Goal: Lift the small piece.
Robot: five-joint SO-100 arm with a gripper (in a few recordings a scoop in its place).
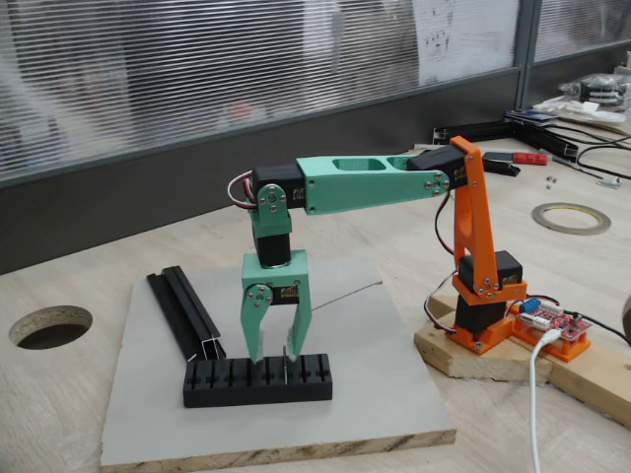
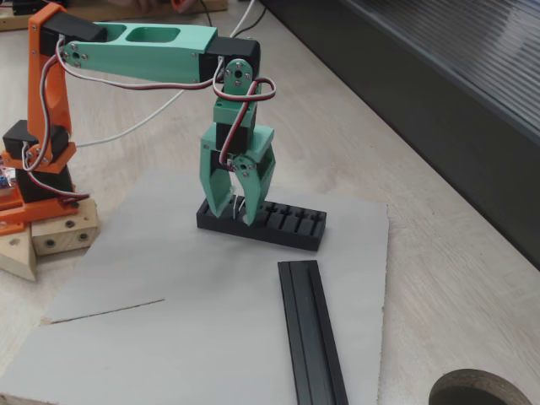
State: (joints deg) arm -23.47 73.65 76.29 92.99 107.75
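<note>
grey board (image 1: 375, 384) on wooden table (image 1: 79, 424), window blinds (image 1: 197, 69) behind.

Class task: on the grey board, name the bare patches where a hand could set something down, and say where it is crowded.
Free: the grey board between the thin crack and the black slotted block; also the corner right of the block. Crowded: around the gripper, whose fingers stand over the block, and beside the black rail.

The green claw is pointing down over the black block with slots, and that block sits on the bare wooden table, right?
Not quite. The gripper does point down over the black slotted block, but the block sits on the grey board, not on bare wood. Both fixed views show it.
</note>
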